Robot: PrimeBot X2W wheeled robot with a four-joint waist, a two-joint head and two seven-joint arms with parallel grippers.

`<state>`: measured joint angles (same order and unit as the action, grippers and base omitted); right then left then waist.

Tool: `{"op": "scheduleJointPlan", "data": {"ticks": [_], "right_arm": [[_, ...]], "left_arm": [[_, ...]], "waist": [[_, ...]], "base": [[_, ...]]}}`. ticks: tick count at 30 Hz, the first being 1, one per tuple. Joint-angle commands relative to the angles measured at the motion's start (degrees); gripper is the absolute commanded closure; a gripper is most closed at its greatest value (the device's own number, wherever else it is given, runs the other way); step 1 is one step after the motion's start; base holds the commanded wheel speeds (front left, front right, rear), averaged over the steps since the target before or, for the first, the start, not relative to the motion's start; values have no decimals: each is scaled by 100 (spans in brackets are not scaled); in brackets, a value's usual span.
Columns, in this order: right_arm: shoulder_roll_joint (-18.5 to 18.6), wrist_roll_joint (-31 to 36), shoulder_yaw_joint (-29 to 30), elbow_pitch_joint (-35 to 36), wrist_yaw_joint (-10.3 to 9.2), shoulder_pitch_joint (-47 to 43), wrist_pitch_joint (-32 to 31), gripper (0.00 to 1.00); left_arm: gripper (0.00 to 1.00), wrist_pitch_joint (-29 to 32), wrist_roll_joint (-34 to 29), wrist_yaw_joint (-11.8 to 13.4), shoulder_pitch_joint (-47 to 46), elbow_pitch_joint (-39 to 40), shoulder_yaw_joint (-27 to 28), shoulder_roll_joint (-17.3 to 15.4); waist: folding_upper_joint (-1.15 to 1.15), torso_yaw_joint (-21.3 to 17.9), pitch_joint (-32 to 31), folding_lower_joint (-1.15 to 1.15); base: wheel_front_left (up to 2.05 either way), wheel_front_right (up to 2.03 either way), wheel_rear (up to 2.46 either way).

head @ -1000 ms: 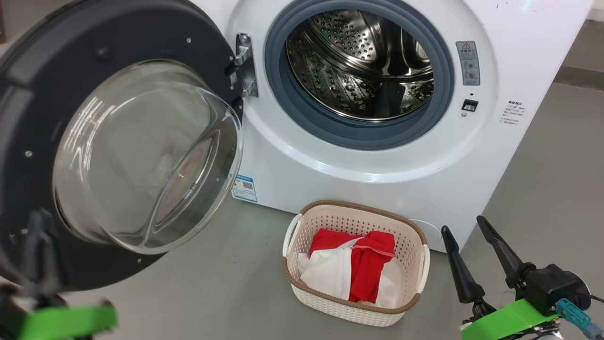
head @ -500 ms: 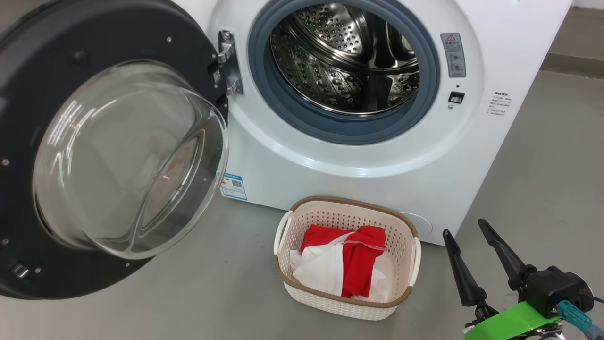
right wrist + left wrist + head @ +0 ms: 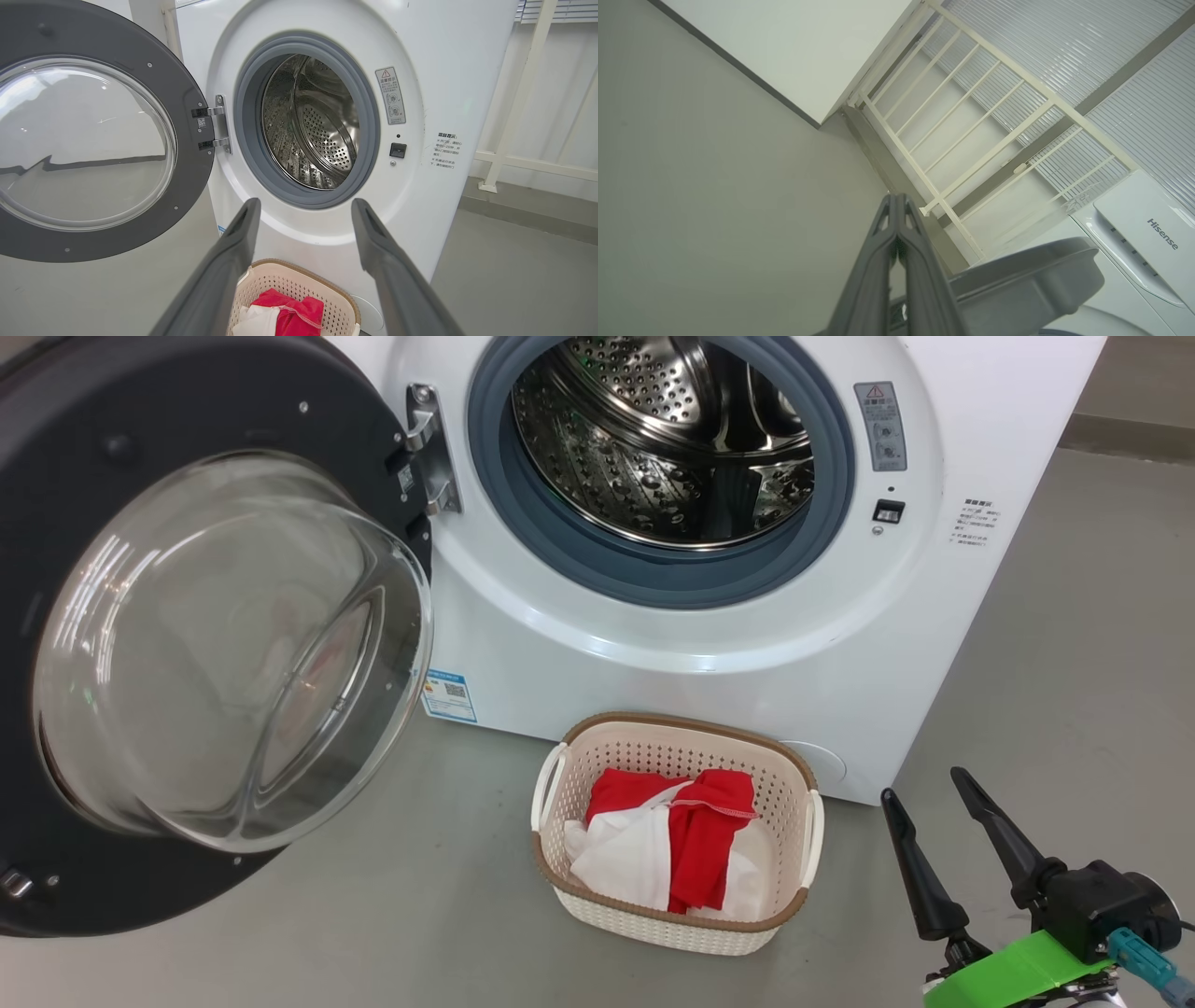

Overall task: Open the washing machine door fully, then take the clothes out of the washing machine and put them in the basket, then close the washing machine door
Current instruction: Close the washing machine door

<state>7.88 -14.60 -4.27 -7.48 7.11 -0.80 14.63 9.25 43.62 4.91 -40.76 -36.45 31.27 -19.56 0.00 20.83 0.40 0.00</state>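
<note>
Now my head camera has drifted, and the left gripper point(image 3: 896, 199), fingers pinched together, sits beside the washing machine door point(image 3: 187, 392) at nine o'clock. The clothes point(image 3: 667, 840) lie in the basket point(image 3: 672, 718) at six; the right gripper point(image 3: 922, 783) gapes empty. The drum point(image 3: 653, 448) looks bare, so door-closing comes next.

Grey floor point(image 3: 1074, 644), cream railing point(image 3: 513, 107), ribbed blinds point(image 3: 1064, 37)
The smooth grey floor spreads across the head view, and a low raised kerb point(image 3: 1134, 437) borders it at the far right. In the right wrist view a railing post stands on that kerb in front of a white wall point(image 3: 551, 93). The left wrist view shows the railing's slim bars with the blinds behind them, and beside them a pale panel edged by a dark skirting strip point(image 3: 738, 66).
</note>
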Motion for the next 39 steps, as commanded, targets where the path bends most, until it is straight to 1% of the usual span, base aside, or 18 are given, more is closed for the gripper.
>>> {"op": "scheduleJointPlan", "data": {"ticks": [1,4,8,11,15,20,25,30,33,39], "right_arm": [[98,-55,-93,131,37,215,37,0],[99,-51,-78,133,37,218,37,0],[111,-58,-113,126,37,250,37,0],[128,-63,-128,140,37,279,37,0],[150,-51,-158,141,37,299,37,0],[142,-43,-157,152,37,277,37,0],[108,-21,-108,166,37,237,37,0],[49,-16,-109,208,37,257,37,0],[30,-14,-107,213,37,252,37,0],[17,-4,-104,198,37,225,37,0]], "left_arm": [[100,107,61,-65,-194,89,98,-384],[100,544,247,-96,-323,-200,110,-499],[100,1244,634,-135,-447,-574,209,-534],[100,1597,780,-145,-455,-739,240,-603],[100,1820,912,-162,-421,-857,309,-667],[100,2110,1042,-303,-322,-814,306,-666],[100,2400,1221,-436,-70,-573,328,-506],[100,2632,1538,-566,148,-173,487,-284],[100,2721,1629,-582,266,35,532,-199],[100,2992,1860,-552,606,705,590,135]], "waist": [[0,4,10,0],[0,20,39,0],[0,-1,61,0],[0,-34,81,0],[0,-91,98,0],[0,-118,111,0],[0,-99,117,0],[0,-84,125,0],[0,-74,123,0],[0,-41,107,0]], "base": [[0,0,0],[0,0,0],[0,0,0],[0,0,0],[0,0,0],[0,0,0],[0,0,0],[0,0,0],[0,0,0],[0,0,0]]}}
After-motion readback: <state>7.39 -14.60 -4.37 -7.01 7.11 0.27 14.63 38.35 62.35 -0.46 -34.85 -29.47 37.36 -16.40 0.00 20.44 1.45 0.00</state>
